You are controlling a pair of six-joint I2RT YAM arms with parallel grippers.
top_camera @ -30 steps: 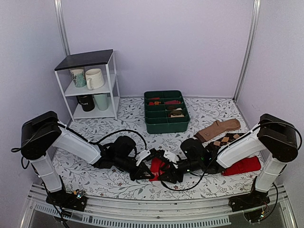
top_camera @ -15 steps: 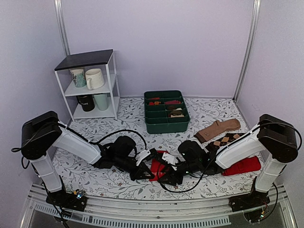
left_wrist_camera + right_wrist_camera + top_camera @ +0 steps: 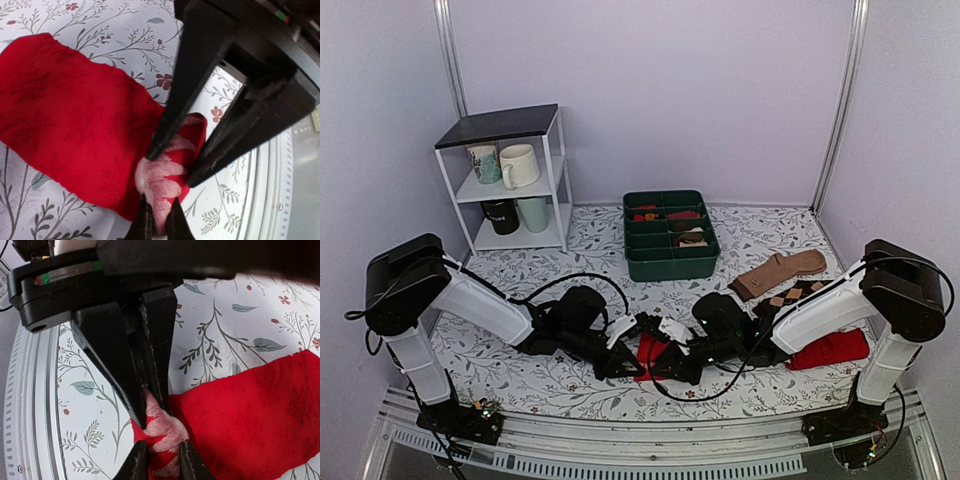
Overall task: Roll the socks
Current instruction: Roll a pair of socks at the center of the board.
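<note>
**The left gripper is pinching one end of the socks and the right one is closing on it**

The tabletop is wearing a white cloth printed with grey leaves and small red flowers. It is standing between plain lilac walls, and a ribbed metal rail is running along its near edge. A white wire rack holding mugs is occupying the far left corner. A green tray with compartments is sitting at the middle of the far edge. Toward the right edge a brown sock, an argyle sock and an all-red pair are lying.

The socks, soft knitted red fabric with a pale beige end, are lying flat near the middle of the near edge. The left gripper is clamping on the beige end. The right gripper is closing on the same end from the opposite side, and the fabric is bunching into a small fold there.

The overhead view is showing only black fingers meeting over a red patch. The wrist views are showing more: the beige weave with its red marks, and the thin tips pressing into it.
</note>
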